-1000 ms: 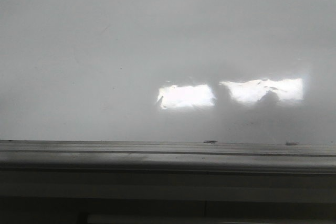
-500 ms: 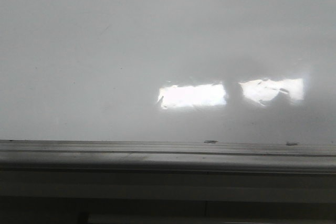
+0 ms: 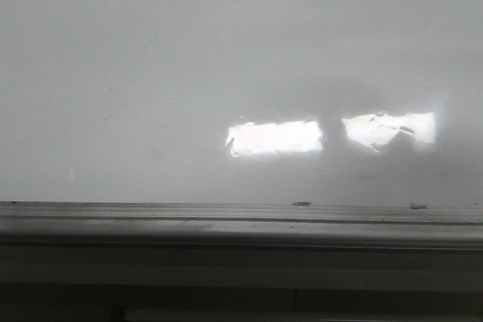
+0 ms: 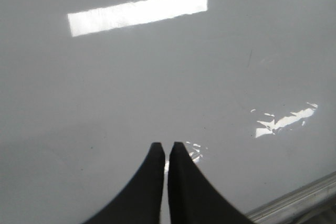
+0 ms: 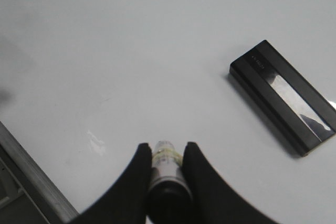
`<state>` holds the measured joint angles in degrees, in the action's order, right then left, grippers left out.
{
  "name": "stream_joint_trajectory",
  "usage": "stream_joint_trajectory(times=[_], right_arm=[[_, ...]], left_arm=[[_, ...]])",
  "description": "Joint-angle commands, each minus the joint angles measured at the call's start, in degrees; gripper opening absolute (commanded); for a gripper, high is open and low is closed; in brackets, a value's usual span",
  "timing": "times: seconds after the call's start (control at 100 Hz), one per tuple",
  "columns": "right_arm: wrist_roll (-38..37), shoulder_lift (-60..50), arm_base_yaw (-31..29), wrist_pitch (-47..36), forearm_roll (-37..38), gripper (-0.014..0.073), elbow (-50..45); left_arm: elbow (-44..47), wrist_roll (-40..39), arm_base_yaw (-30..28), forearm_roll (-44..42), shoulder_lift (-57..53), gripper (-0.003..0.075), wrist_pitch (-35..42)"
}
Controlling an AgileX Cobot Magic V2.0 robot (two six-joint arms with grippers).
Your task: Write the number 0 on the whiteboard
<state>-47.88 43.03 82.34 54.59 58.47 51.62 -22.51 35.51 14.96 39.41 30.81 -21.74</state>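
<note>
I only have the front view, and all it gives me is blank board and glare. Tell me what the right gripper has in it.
Observer: The right gripper is shut on a marker; its tip end points at the whiteboard.
Operator: Report the left arm.
Observer: The left gripper is shut and empty over bare board.
Operator: Tell me what that dark sliver at my top edge is.
Observer: Likely the black rectangular block lying flat on the board; the right wrist view shows it whole.
Operator: Check for any drawn 0.
Observer: No view shows one.
</note>
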Motion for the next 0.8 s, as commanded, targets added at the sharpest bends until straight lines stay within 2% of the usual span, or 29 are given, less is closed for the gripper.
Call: stream_joint_trajectory(times=[0.0, 0.79], right_arm=[[-0.02, -0.22, -0.34, -3.73, 4.42, -0.005, 1.36], [-0.02, -0.22, -0.34, -6.76, 4.42, -0.005, 1.36]], left_arm=[[-2.17, -0.33, -0.02, 1.31, 0.08, -0.002, 2.69], [-2.17, -0.33, -0.02, 1.31, 0.08, -0.002, 2.69]])
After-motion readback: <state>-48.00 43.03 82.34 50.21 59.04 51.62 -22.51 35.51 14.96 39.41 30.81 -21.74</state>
